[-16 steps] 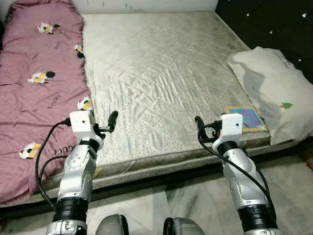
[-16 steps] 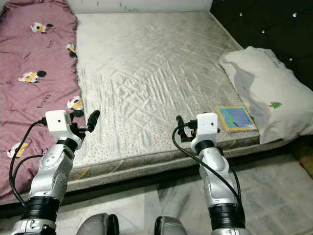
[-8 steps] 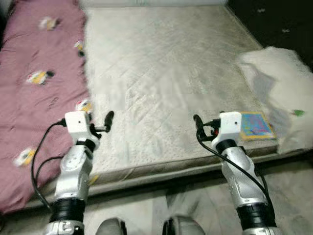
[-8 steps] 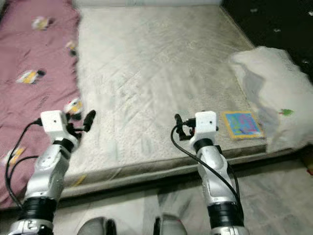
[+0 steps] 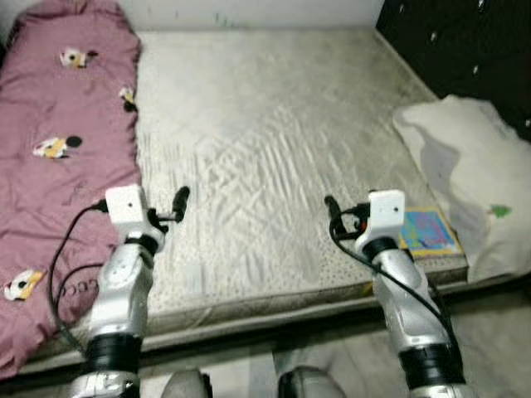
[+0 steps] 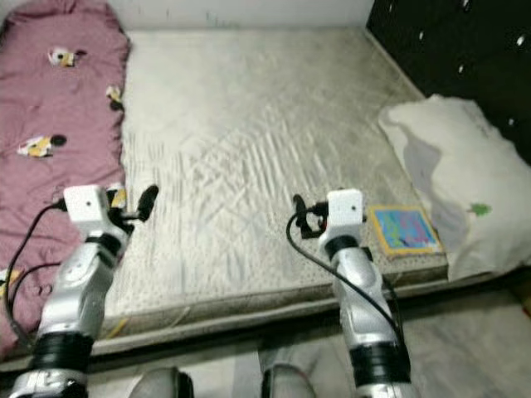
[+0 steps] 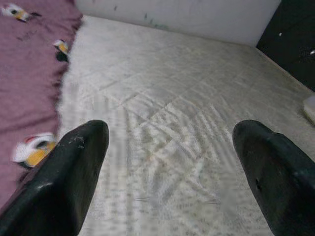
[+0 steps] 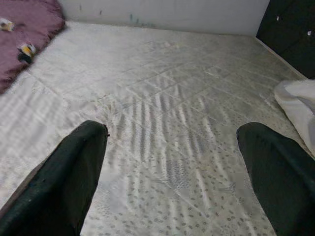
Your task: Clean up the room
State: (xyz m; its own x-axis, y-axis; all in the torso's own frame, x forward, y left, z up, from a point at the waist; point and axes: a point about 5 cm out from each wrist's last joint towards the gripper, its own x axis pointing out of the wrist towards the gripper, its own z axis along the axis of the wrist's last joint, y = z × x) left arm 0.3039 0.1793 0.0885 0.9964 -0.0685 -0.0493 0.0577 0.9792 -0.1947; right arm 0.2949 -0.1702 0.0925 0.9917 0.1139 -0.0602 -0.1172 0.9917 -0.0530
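A thin, brightly coloured book lay flat at the near right corner of a bare quilted mattress, just beside a white pillow that slumped against a dark headboard. A pink blanket printed with small cartoon figures stretched along the mattress's left side.

The book looked light and stiff — likely best taken by its free near edge, since it sat flush on the soft surface. The pillow and blanket seemed soft and limp, so a pinched fold or corner would probably serve, though the blanket might drag.

Both arms were raised above the mattress's near edge. The left tool was spread wide and empty, near the blanket's edge. The right tool was also spread and empty — just beside the book.
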